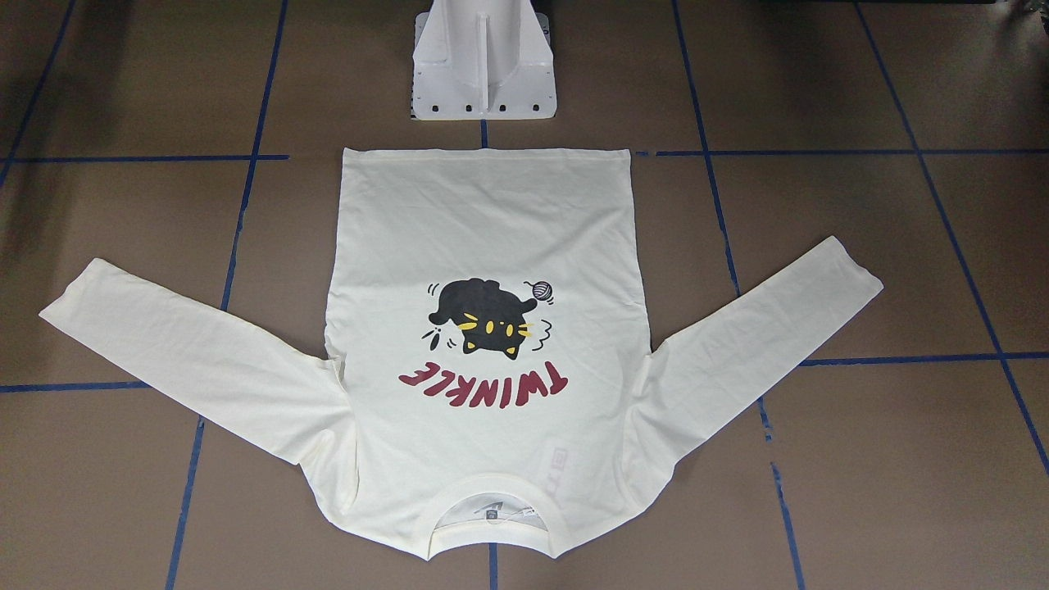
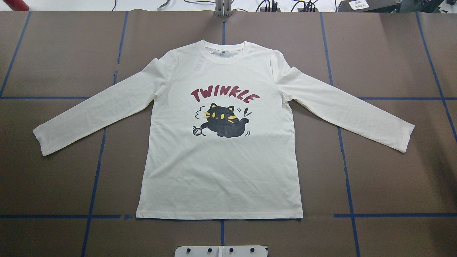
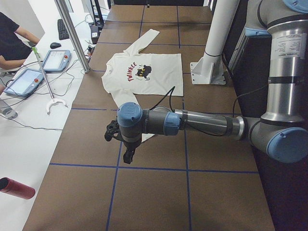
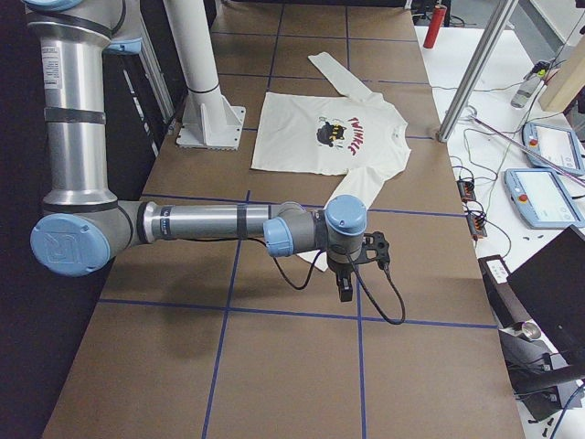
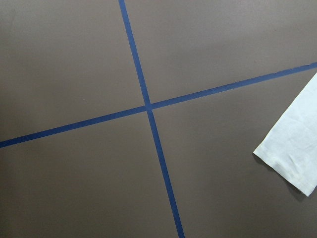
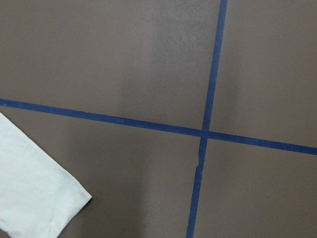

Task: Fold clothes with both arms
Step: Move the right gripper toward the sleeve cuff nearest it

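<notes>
One T-shirt (image 2: 221, 171) flat, outside both jaws.

A brown table (image 2: 53, 178) is crossed by a grid of blue tape (image 2: 345, 171). A white pedestal (image 1: 483, 74) stands at its robot-side edge, on the centre line, with a row of bolts along its base. In the left side view a white bench (image 3: 19, 149) runs beside the table. On it lie two pendants (image 3: 57, 60), a keyboard (image 3: 63, 29), a mouse (image 3: 55, 45), a red cylinder (image 3: 17, 187) on its side, a hooked stick (image 3: 45, 82) and loose cables (image 3: 29, 127). A metal post (image 3: 72, 33) rises at the table's edge. A person (image 3: 12, 41) in a black top is at the bench.
</notes>
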`<move>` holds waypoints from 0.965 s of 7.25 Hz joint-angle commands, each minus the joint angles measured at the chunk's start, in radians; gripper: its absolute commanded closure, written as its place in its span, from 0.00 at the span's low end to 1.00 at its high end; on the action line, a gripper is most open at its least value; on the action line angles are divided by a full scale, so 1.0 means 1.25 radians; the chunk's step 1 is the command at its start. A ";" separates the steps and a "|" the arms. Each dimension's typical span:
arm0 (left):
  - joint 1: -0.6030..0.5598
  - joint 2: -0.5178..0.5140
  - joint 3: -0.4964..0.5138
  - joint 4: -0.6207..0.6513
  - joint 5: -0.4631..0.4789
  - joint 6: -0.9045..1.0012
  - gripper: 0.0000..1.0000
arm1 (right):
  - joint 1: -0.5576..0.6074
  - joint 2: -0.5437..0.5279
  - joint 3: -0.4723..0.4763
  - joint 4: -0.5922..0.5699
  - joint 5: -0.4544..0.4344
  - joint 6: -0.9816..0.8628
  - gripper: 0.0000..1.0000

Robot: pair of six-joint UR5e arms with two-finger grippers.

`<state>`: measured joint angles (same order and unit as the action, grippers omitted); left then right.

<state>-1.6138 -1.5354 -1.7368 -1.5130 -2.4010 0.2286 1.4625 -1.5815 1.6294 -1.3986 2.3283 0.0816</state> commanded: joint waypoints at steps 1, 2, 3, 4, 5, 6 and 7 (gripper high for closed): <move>0.000 -0.005 -0.006 0.000 -0.006 0.000 0.00 | -0.012 -0.006 0.006 0.002 -0.008 -0.005 0.00; 0.001 -0.006 -0.007 -0.001 0.000 -0.004 0.00 | -0.013 -0.009 0.006 0.007 -0.008 -0.005 0.00; 0.001 -0.007 -0.006 -0.001 0.003 -0.005 0.00 | -0.013 -0.009 0.006 0.008 -0.007 -0.005 0.00; 0.002 -0.012 -0.011 -0.003 0.003 -0.004 0.00 | -0.013 -0.017 0.005 0.012 0.006 -0.002 0.00; 0.019 -0.038 0.005 -0.023 0.023 -0.033 0.00 | -0.014 -0.035 -0.001 0.048 0.031 0.003 0.00; 0.057 -0.059 -0.009 -0.025 0.093 -0.164 0.00 | -0.019 -0.038 -0.001 0.095 0.055 0.009 0.00; 0.070 -0.061 -0.002 -0.076 0.096 -0.205 0.00 | -0.040 -0.055 0.000 0.105 0.097 0.024 0.00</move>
<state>-1.5572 -1.5965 -1.7427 -1.5547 -2.3165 0.0713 1.4355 -1.6291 1.6291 -1.3030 2.3936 0.0939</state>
